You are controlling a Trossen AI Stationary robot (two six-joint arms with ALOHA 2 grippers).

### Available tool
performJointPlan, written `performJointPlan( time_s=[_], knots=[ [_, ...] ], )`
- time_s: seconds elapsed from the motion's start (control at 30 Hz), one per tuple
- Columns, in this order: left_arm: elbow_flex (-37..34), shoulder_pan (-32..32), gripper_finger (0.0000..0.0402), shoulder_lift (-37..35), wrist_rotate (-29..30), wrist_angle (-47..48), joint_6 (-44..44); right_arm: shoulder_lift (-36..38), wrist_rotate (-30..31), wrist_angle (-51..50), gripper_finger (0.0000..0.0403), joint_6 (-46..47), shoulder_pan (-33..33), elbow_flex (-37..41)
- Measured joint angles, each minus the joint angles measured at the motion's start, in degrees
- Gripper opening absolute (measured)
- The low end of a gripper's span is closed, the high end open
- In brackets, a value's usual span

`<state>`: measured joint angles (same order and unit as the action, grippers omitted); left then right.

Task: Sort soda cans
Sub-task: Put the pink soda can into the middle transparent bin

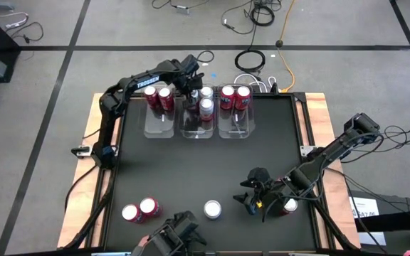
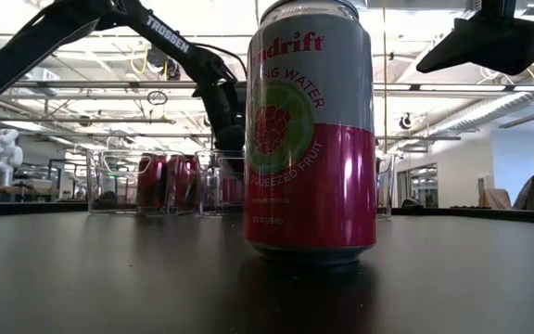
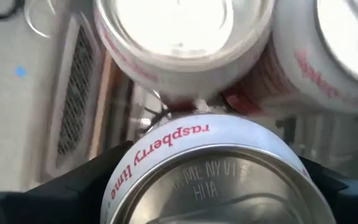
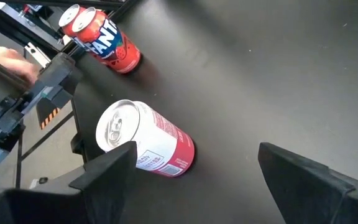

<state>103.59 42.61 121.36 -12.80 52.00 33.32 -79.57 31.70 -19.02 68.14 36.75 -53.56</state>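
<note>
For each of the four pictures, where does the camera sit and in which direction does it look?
High: above the table, looking straight down; both arms show, left gripper at the bins, right gripper near loose cans.
Low: at tabletop height, facing past a close can toward the bins; left arm shows.
Left wrist: on that arm, looking down; its opening jaws surround a raspberry lime can.
Right wrist: on that arm, facing the table; open jaws frame a standing can.
Shared: high and low both show the bins.
</note>
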Motion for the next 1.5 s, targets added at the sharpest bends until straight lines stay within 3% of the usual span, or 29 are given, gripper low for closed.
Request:
performJointPlan(
  time_s=[0.9,1.5],
  knots=[
    [-3.15,0.02,0.0334,0.00,0.08,-1.64,-1.63,0.00,0.00,-0.14,0.0329,0.23,0.02,0.00],
    [-3.15,-0.69,0.0335,0.00,4.79,-3.25,-3.19,0.00,-0.13,0.41,0.0329,0.24,0.03,0.00]
  ],
)
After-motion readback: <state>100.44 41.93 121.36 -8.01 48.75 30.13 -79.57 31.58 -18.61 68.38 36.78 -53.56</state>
